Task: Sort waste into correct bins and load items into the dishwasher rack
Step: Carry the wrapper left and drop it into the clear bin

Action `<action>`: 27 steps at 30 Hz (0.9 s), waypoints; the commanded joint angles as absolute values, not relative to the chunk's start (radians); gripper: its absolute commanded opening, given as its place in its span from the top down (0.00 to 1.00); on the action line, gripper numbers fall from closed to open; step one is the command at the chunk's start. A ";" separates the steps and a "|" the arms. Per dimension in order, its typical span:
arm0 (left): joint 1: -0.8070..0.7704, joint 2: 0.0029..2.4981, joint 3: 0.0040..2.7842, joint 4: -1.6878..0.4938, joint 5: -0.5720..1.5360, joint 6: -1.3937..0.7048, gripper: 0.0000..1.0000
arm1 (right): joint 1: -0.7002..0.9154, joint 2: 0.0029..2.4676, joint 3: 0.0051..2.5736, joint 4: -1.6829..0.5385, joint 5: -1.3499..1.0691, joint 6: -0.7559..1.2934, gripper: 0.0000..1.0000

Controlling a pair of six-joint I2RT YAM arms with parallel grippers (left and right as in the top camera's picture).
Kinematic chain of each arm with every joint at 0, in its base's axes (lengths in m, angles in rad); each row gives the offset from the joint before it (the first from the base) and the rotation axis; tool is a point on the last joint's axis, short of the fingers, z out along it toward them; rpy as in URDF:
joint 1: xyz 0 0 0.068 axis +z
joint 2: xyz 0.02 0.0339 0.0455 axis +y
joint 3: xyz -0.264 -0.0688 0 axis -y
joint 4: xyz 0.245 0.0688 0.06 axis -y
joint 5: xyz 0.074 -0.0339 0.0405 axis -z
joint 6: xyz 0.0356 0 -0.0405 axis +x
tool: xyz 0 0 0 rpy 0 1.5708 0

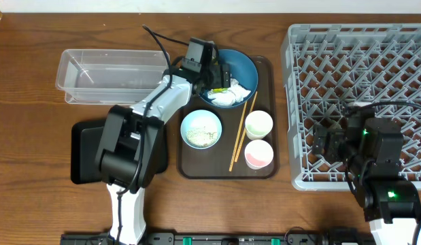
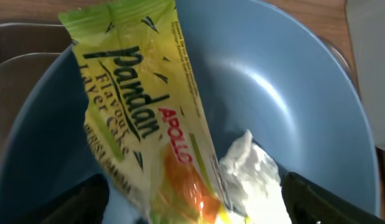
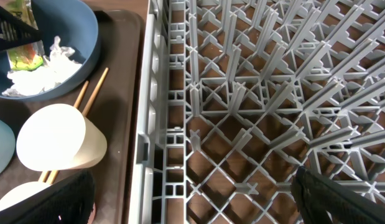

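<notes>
- Yellow-green snack wrapper (image 1: 221, 80) lies on the dark-blue round plate (image 1: 245, 62), at twelve o'clock on the brown serving tray (image 1: 264, 170). The clear rectangular plastic tub (image 1: 108, 71) sits at the plate's nine o'clock.
- Left wrist: the left gripper (image 2: 195, 200) straddles the wrapper, spread wide and not pinching. Crumpled white tissue (image 2: 251, 168) at four o'clock might get caught in the same pinch and end up in the wrong bin.
- Right wrist: the right gripper (image 3: 195, 199) is released and empty above the grey lattice dishwasher rack (image 3: 242, 93).
</notes>
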State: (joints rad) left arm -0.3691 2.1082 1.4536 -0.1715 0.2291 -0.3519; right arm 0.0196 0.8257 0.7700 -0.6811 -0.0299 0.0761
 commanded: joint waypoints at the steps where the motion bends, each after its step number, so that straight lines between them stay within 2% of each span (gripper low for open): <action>1: -0.368 2.144 1.466 -0.153 0.215 -0.365 0.23 | 0.033 0.823 0.791 -0.682 -0.034 0.089 0.01; 4: -0.368 2.145 1.466 -0.143 0.216 -0.370 0.50 | 0.033 0.823 0.791 -0.682 -0.034 0.089 0.01; 10: -0.363 2.115 1.466 -0.155 0.216 -0.376 0.87 | 0.033 0.823 0.791 -0.678 -0.034 0.089 0.01; 14: -0.350 2.054 1.466 -0.203 0.215 -0.376 0.92 | 0.033 0.823 0.791 -0.678 -0.034 0.089 0.01; 19: -0.304 1.909 1.466 -0.315 0.216 -0.376 0.93 | 0.033 0.823 0.791 -0.678 -0.034 0.089 0.01; 27: -0.139 1.728 1.466 -0.424 0.215 -0.383 0.94 | 0.033 0.823 0.791 -0.679 -0.033 0.089 0.01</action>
